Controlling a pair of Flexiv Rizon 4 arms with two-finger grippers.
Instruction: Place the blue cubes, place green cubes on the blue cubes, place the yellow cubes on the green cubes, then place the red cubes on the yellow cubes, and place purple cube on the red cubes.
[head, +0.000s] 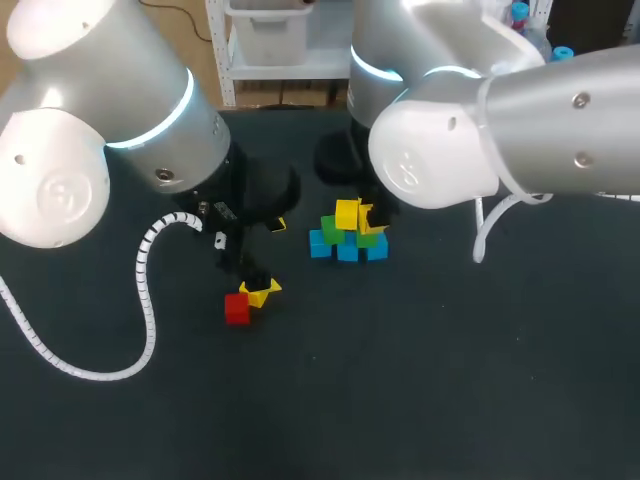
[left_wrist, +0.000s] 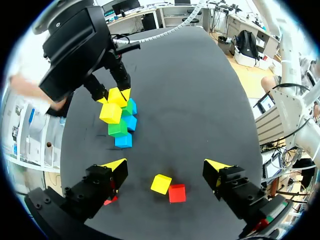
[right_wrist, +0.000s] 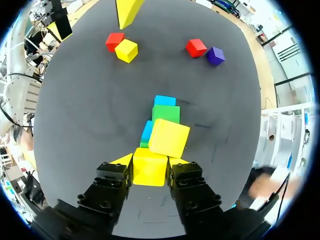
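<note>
The right end effector grips a small yellow plastic cube just beside the tilted yellow cube on the green cubes. If it is released off centre, it may push that neighbour and both may slide off. Farther away, the left end effector hangs wide open.

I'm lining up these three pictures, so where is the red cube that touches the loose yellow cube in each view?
Head view: the small red cube lies left of the blue, green and yellow cube stack.
Left wrist view: it lies ahead of the open left pincer, touching the loose yellow cube.
Right wrist view: it lies far beyond the stack, ahead of the right pincer.
Shared landmark: the stack.
</note>
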